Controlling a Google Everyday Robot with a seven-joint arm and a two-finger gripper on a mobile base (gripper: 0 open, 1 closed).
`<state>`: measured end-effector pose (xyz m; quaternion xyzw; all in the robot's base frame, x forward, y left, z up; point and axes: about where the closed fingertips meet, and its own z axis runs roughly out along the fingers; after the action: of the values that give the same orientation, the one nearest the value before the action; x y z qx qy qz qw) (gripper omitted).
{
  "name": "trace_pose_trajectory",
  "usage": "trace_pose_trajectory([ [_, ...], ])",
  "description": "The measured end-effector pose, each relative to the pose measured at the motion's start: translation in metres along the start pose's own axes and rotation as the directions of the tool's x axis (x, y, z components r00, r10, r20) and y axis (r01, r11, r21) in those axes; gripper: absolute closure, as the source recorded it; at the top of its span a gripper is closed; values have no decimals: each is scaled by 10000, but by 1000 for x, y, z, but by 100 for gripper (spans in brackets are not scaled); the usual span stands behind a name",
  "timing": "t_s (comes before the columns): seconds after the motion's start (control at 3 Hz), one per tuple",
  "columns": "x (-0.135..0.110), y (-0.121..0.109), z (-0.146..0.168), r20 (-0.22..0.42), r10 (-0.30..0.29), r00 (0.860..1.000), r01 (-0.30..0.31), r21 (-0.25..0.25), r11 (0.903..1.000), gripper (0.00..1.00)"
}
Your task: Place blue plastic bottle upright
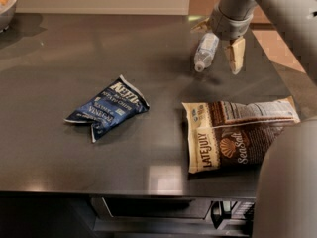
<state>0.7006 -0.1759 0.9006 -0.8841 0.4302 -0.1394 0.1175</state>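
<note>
The blue plastic bottle [205,50] is small and clear with a white cap. It lies on its side at the back right of the dark table [148,43], cap end toward me. My gripper [219,47] is low over the bottle's far end and open. One tan finger [237,56] stands just to the bottle's right. The other finger [200,25] shows only partly, behind the bottle's left side. I cannot tell whether either finger touches the bottle.
A dark blue chip bag [106,108] lies flat at the table's middle left. A brown Late July chip bag [237,133] lies at the front right. A bowl [6,4] sits at the back left corner. My arm [287,182] fills the lower right corner.
</note>
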Motion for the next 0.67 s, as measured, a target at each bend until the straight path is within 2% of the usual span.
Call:
trace_pose_trajectory([
  [0.33,-3,-7,21,-328,-1958,9801,1956,-93,9806,0],
  [0.67,-6,-13,38,-529,-3316,9419,3300,-366,9433,0],
])
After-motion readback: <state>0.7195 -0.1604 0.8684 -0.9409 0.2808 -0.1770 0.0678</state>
